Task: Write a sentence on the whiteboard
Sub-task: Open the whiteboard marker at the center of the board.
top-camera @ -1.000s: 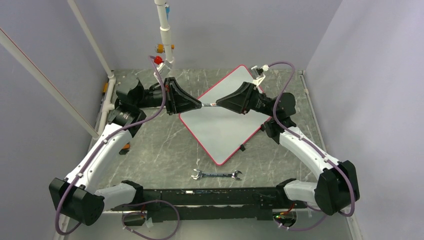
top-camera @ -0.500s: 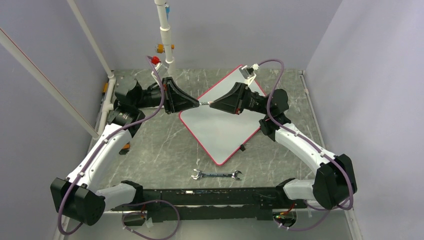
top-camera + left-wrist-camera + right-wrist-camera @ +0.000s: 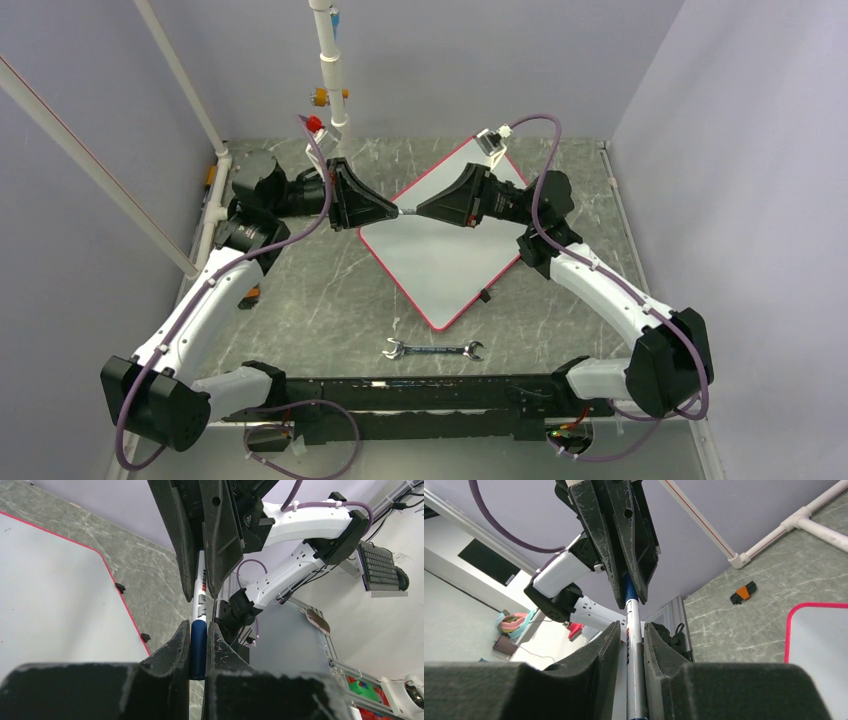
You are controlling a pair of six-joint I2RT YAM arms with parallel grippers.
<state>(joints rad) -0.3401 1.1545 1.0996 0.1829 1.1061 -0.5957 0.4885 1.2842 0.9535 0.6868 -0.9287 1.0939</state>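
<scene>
My left tool [image 3: 198, 627] clamps the cap of a blue-capped marker [image 3: 200, 605] and my right tool [image 3: 631, 630] is partly open around its white barrel, both above the left corner of the whiteboard [image 3: 450, 260]. The whiteboard lies flat, turned cornerwise, mid-counter [image 3: 320, 290] toward the far edge. A wrench [image 3: 434, 350] lies by the near edge, and lavender walls [image 3: 450, 60] surround it all.

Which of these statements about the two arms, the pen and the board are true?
1. The left gripper and right gripper both clamp one marker. False: only the left one does; the right is still partly open around it.
2. The whiteboard already carries blue writing. False: its surface is blank.
3. A wrench lies on the whiteboard. False: it lies on the table, nearer the arm bases.
4. The left gripper grips the marker's blue end. True.
</scene>
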